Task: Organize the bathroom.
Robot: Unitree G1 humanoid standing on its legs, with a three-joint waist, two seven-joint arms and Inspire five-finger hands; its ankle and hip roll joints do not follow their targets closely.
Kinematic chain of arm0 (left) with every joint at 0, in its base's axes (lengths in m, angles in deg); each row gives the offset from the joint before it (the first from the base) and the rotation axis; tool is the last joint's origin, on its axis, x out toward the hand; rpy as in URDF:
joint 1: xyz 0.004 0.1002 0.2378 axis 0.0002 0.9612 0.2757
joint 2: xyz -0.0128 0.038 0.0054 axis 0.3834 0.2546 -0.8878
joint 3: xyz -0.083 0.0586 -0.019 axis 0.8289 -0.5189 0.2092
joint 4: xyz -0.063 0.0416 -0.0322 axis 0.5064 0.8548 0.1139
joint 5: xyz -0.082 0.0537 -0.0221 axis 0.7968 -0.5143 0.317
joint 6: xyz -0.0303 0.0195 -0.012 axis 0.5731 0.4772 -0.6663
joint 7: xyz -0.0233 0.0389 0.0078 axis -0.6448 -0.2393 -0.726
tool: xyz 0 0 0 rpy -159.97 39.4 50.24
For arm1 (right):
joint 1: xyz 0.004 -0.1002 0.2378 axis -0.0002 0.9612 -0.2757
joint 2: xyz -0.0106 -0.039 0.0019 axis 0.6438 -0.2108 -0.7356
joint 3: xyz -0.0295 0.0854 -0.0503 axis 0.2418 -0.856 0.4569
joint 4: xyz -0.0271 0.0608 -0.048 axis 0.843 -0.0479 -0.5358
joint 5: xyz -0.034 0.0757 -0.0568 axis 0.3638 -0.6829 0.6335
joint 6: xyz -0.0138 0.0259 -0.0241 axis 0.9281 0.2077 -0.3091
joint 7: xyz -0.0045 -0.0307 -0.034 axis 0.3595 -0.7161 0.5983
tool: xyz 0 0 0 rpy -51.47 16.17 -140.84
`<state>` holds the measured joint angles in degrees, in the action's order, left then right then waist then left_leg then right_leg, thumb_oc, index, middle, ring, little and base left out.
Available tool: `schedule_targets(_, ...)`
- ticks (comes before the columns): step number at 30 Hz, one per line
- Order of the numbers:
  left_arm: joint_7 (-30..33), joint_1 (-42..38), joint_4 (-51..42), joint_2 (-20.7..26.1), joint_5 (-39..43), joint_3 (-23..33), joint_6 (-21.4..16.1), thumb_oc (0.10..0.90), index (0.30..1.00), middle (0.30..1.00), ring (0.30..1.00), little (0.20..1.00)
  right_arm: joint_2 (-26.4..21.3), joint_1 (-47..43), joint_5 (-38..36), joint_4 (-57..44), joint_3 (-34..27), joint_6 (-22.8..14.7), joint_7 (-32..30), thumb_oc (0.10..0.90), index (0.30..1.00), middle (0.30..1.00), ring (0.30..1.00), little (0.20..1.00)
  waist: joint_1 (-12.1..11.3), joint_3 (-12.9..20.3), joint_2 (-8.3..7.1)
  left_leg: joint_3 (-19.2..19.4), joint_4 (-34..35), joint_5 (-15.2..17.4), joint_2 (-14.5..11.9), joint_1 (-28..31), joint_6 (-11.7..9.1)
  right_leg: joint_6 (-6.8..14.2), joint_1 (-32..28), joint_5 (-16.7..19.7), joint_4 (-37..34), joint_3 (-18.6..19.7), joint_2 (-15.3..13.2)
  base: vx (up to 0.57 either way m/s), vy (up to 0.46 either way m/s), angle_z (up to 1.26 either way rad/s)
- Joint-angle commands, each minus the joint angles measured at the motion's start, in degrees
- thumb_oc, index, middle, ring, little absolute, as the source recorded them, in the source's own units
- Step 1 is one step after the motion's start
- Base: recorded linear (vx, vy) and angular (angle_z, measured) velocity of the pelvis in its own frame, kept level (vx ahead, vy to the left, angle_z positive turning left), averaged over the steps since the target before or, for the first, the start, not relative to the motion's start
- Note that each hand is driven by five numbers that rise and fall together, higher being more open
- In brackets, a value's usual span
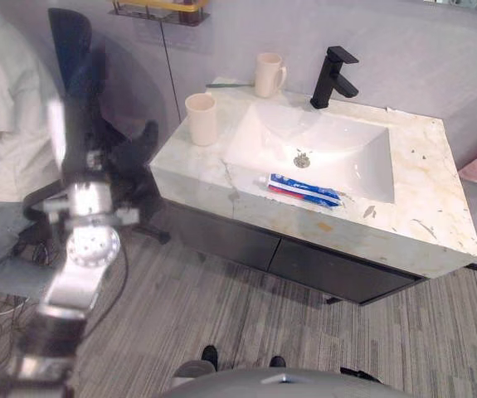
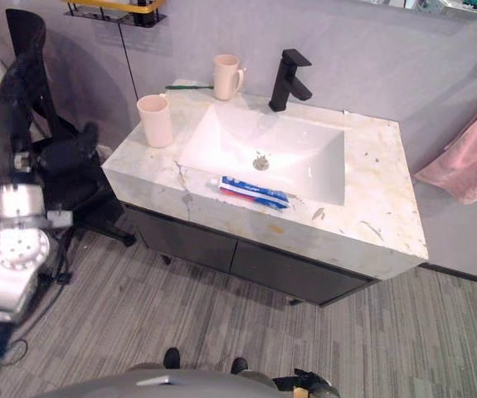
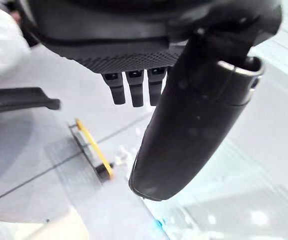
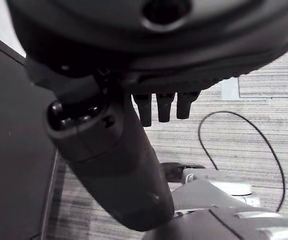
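A marble vanity counter [image 1: 421, 166] holds a white sink basin [image 1: 338, 153] with a black faucet [image 1: 335, 77]. A blue, red and white toothpaste tube [image 1: 304, 190] lies on the basin's front rim. One cream cup [image 1: 201, 118] stands at the counter's left edge, and a cream mug [image 1: 269, 75] at the back beside a green toothbrush [image 1: 220, 84]. My left hand [image 1: 70, 41] is raised high, left of the counter, open and empty, its thumb [image 3: 189, 125] straight. My right hand [image 4: 149, 45] hangs low over the floor, open and holding nothing.
A yellow wall shelf [image 1: 159, 10] hangs above the counter's left end. A black office chair [image 2: 64, 166] and a person in a white shirt [image 1: 2, 108] are at the left. A pink towel [image 2: 470, 157] hangs at the right. Dark cabinet doors [image 1: 304, 265] sit under the counter.
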<state>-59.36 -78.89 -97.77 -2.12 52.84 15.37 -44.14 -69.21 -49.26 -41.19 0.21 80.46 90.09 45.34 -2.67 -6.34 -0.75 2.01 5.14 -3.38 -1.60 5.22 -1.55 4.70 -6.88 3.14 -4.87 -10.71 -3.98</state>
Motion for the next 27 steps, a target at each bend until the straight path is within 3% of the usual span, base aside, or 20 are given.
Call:
schedule_targets(1, -7.15, -8.97, -4.29, 5.71, -0.42, -0.71, 2.74, 0.800, 0.900, 0.900, 0.900, 0.900, 0.98, -4.03, 1.37, 2.26, 1.74, -1.25, 1.26, 0.800, 0.900, 0.900, 0.900, 0.900, 1.01, 3.34, 0.14, 3.10, -0.25, 4.42, -0.26, 1.78, 1.01, 2.27, 2.52, 1.07, 1.37, 0.25, -3.17, -0.03, 0.003, -0.06)
schedule_targets(2, -12.17, -11.78, -4.61, 9.47, 0.15, -1.24, 4.55, 0.800, 0.900, 0.900, 0.900, 0.900, 0.48, -4.26, 2.51, 2.38, 2.11, -0.59, 1.55, 0.800, 0.900, 0.900, 0.900, 0.900, 1.42, 3.78, 0.72, 3.43, -0.14, 4.49, -0.33, 2.10, 0.94, 2.42, 2.34, 0.94, 1.36, 0.53, -3.16, -0.03, 0.002, -0.10)
schedule_targets(5, -20.36, -16.87, -3.66, 14.88, 6.65, -3.04, 7.18, 0.800, 0.900, 0.900, 0.900, 0.900, -0.31, -5.29, 4.17, 2.53, 3.18, 0.65, 2.34, 0.800, 0.900, 0.900, 0.900, 0.900, 1.95, 4.50, 1.51, 3.92, -0.14, 4.70, -0.45, 2.64, 0.79, 2.47, 1.90, 0.76, 1.09, 0.96, -3.01, -0.02, -0.001, -0.13)
schedule_targets(8, -24.34, -21.59, 0.81, 18.81, 6.78, -6.38, 8.29, 0.800, 0.900, 0.900, 0.900, 0.900, -0.76, -6.41, 4.90, 2.47, 4.72, 1.55, 2.86, 0.800, 0.900, 0.900, 0.900, 0.900, 2.47, 5.22, 2.16, 4.54, -0.14, 4.97, -0.51, 3.15, 0.76, 2.40, 1.48, 0.41, 0.81, 1.50, -2.82, -0.05, -0.004, -0.09)
schedule_targets(11, -27.88, -24.77, 5.59, 20.53, 9.08, -8.75, 7.20, 0.800, 0.900, 0.900, 0.900, 0.900, -1.16, -7.28, 5.61, 2.61, 5.02, 1.85, 3.17, 0.800, 0.900, 0.900, 0.900, 0.900, 2.55, 5.54, 2.48, 5.00, -0.14, 4.90, -0.65, 3.38, 0.64, 2.36, 1.24, 0.21, 0.84, 1.75, -2.82, -0.05, -0.005, -0.07)
schedule_targets(13, -32.31, -27.38, 12.81, 22.42, 9.48, -12.12, 4.59, 0.800, 0.900, 0.900, 0.900, 0.900, -1.80, -8.21, 6.10, 2.89, 5.58, 2.52, 3.50, 0.800, 0.900, 0.900, 0.900, 0.900, 2.86, 5.99, 3.26, 5.44, -0.15, 4.77, -0.78, 3.79, 0.54, 2.31, 0.96, -0.22, 1.21, 2.01, -2.84, -0.05, 0.002, -0.04)
schedule_targets(18, -45.64, -29.39, 22.64, 21.45, 11.64, -18.38, 0.55, 0.800, 0.900, 0.900, 0.900, 0.900, -3.50, -9.82, 7.93, 4.17, 5.42, 3.60, 4.50, 0.800, 0.900, 0.900, 0.900, 0.900, 3.19, 6.00, 4.43, 5.49, -0.89, 4.55, -1.09, 4.60, 0.27, 2.07, 0.22, -0.91, 2.25, 2.25, -2.92, -0.02, 0.005, -0.02)
schedule_targets(22, -46.70, -29.64, 25.30, 18.48, 12.66, -22.92, -0.99, 0.800, 0.900, 0.900, 0.900, 0.900, -4.25, -10.52, 8.68, 5.33, 5.48, 3.85, 4.95, 0.800, 0.900, 0.900, 0.900, 0.900, 3.74, 6.50, 5.11, 5.52, -1.24, 4.78, -1.04, 5.94, 0.23, 2.04, -0.90, -1.50, 2.80, 2.34, -2.94, 0.03, 0.000, 0.01)
schedule_targets(27, -45.50, -29.07, 25.21, 15.96, 11.99, -24.60, -1.82, 0.800, 0.900, 0.900, 0.900, 0.900, -4.03, -10.12, 9.27, 6.31, 4.79, 3.41, 4.94, 0.800, 0.900, 0.900, 0.900, 0.900, 4.19, 7.63, 5.43, 6.07, -1.35, 5.37, -1.00, 7.28, 0.19, 2.21, -2.16, -1.95, 2.65, 2.26, -2.92, 0.07, -0.006, -0.04)
